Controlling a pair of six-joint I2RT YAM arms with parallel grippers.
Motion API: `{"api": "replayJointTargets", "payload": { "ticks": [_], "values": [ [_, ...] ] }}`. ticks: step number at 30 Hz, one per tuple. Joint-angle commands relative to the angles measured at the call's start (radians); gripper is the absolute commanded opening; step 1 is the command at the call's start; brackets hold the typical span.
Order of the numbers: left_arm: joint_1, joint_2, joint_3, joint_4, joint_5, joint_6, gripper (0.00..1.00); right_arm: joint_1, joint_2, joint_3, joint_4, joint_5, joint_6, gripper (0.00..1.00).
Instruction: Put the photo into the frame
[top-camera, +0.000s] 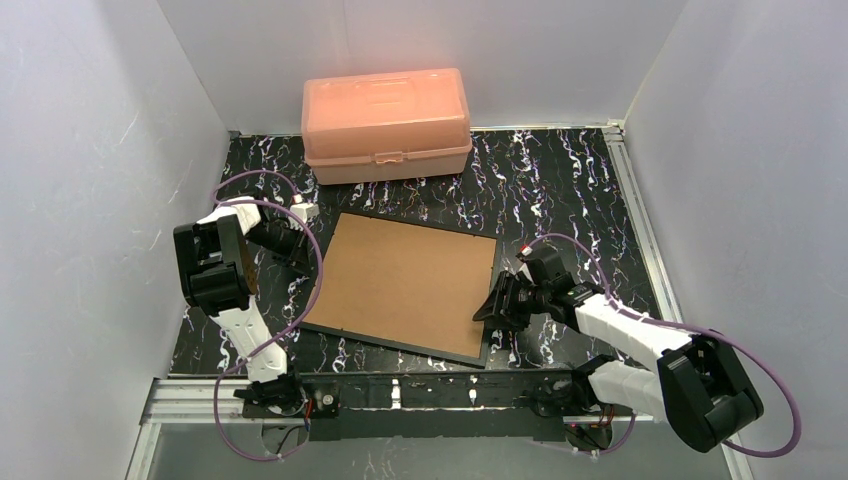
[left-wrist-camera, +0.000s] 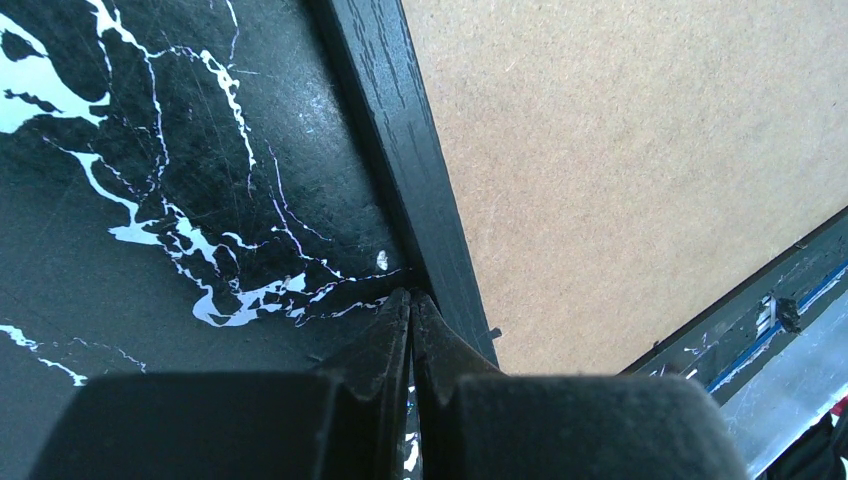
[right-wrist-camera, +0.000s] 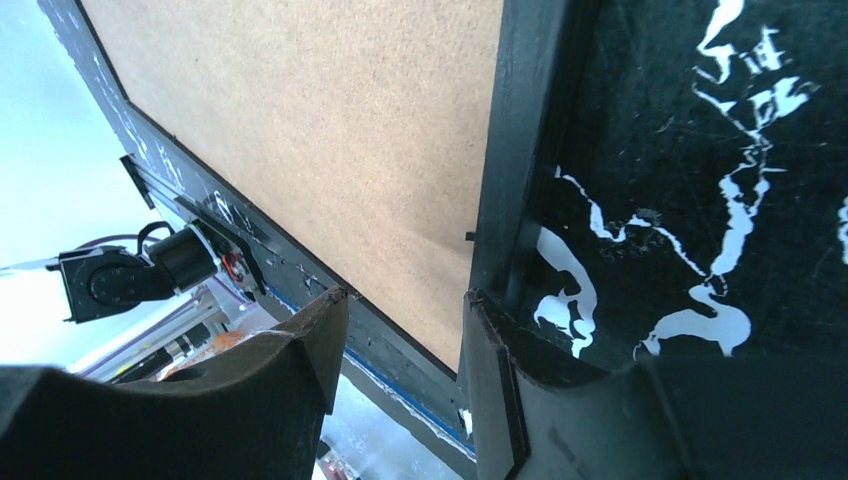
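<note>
Hands sit on two sides of the frame (left-wrist-camera: 395, 130). The right hand (right-wrist-camera: 405, 297), at 4 o'clock, is half open and empty, rim under its right finger. The left hand (left-wrist-camera: 411, 295), at 9 o'clock, is shut and empty, touching the rim. A brown board (top-camera: 405, 280) fills the frame; no photo shows. Best pinch slowly so nothing slides.

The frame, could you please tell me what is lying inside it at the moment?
A plain brown backing board fills the frame edge to edge. No photo is visible; whether one lies beneath the board cannot be seen, since it covers the whole opening.
</note>
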Motion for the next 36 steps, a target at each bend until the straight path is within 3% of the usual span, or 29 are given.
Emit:
{"api": "replayJointTargets", "payload": {
  "ticks": [1,25,36],
  "values": [
    [-0.016,0.028,-0.048,-0.017,-0.05,0.017,0.0,0.008,-0.01,-0.009,0.006,-0.01,0.011,0.54],
    [-0.016,0.019,-0.041,-0.02,-0.064,0.028,0.0,0.005,0.118,0.023,0.08,0.016,-0.026,0.53],
    [-0.016,0.019,-0.029,-0.028,-0.064,0.031,0.0,-0.029,0.071,0.089,-0.053,-0.042,-0.099,0.54]
  ]
}}
